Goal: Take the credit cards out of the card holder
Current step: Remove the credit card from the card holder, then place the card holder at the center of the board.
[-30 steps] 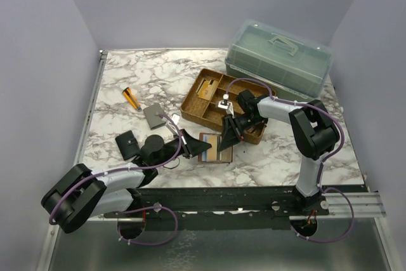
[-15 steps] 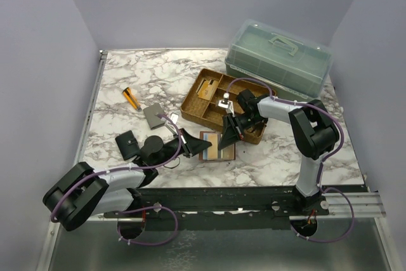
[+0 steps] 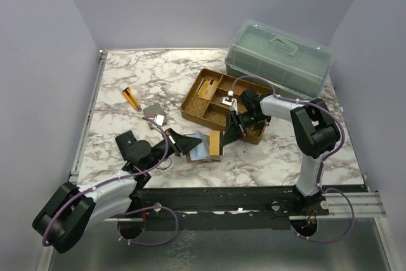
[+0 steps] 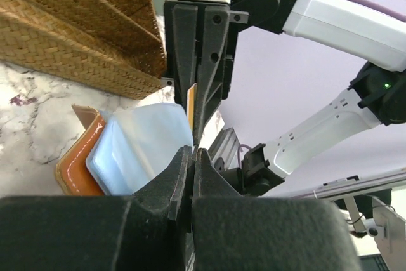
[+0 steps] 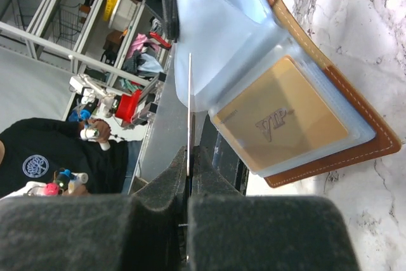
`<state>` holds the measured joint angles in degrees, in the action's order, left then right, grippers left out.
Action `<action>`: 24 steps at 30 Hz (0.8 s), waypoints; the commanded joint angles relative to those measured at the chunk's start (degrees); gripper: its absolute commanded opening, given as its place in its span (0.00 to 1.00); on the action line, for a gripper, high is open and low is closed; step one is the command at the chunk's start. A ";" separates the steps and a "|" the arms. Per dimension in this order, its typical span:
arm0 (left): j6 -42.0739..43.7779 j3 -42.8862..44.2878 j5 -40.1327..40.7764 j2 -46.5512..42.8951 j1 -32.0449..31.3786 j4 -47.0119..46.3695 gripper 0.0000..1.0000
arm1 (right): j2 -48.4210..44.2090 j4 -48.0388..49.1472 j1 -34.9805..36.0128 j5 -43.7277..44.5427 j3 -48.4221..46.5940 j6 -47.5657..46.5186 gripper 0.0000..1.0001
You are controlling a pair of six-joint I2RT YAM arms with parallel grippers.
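Card holder (image 3: 212, 146) pinched by outstretched left gripper (image 3: 188, 145), credit card (image 4: 190, 98) clamped by right gripper (image 3: 229, 134)

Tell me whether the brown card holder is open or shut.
Open. The card holder is spread, its pale blue sleeves fanned out, one pinched by the left hand; a gold card sits in one pocket.

Table tally
One card holder (image 4: 79, 157), one grey wallet (image 3: 151, 110), one black wallet (image 3: 129, 145), three cards (image 5: 282, 122), one tray (image 3: 190, 107), one box (image 3: 279, 55), one pen (image 3: 132, 98).
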<state>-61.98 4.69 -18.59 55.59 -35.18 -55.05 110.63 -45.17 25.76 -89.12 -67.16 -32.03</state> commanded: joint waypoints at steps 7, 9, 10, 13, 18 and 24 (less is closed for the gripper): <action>0.27 -0.93 -0.05 -8.79 3.42 17.07 0.00 | -6.58 -0.38 -1.58 14.39 -1.48 -2.03 0.00; 0.19 -0.59 0.73 -10.23 3.54 23.24 0.00 | -9.48 3.42 -1.67 17.74 -0.50 1.36 0.00; 0.19 -0.50 1.01 -10.54 3.61 26.11 0.00 | -10.22 5.31 -1.68 18.99 -0.50 2.94 0.00; 0.28 -0.16 2.20 -9.56 3.87 32.23 0.00 | -8.80 6.56 -1.68 23.49 -4.23 6.16 0.00; 0.52 1.06 4.84 -4.83 4.37 35.94 0.00 | -0.94 9.71 -1.68 30.58 -15.82 16.61 0.00; 1.09 5.33 10.52 0.33 4.78 42.41 0.00 | 4.24 22.43 -1.68 41.22 -24.30 35.62 0.00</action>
<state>-61.80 5.85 -13.69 53.54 -30.94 -18.90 111.53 -32.71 24.18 -58.30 -85.76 -11.62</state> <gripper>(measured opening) 0.017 0.007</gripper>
